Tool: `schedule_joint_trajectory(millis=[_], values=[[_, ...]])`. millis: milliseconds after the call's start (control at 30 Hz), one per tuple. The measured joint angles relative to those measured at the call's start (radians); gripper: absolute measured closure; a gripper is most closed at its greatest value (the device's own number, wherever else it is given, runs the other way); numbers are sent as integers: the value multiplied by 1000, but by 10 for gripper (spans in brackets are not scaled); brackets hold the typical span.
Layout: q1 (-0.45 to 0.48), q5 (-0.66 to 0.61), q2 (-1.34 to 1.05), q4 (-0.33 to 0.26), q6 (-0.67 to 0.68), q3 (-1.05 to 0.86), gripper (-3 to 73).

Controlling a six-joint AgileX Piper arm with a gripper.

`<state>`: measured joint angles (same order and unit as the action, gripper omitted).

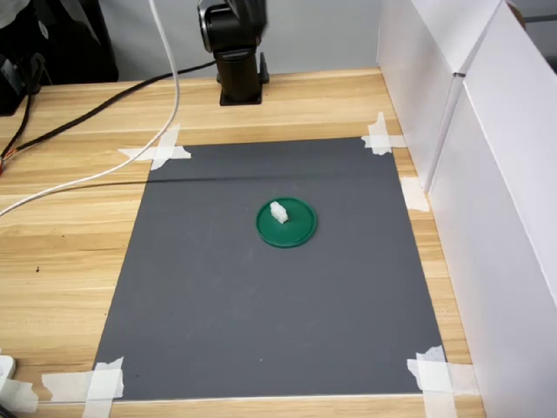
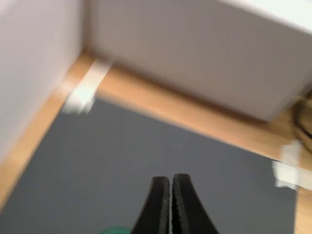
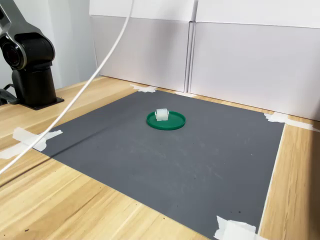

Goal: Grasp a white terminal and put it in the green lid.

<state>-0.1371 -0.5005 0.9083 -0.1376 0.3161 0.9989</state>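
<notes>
Even, bright light; wrist view blurred, exterior views sharp.

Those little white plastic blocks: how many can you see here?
1. The white terminal sits inside the green lid at the middle of the grey mat in both exterior views. No others show, though the views may miss some.

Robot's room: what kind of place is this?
Probably a robot test bench in a lab. A gray mat is taped onto a wooden table, white boards wall it in, and the robot arm's base is fixed at the table's edge.
</notes>
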Motion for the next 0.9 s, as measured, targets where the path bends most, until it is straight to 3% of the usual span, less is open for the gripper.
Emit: schedule_joint_trajectory(millis=[167,500,900], values=[[113,63,-196,6,-176,-119,710],[318,64,-552,6,-200,-456,710],[347,55,-780,6,-200,-757,711]])
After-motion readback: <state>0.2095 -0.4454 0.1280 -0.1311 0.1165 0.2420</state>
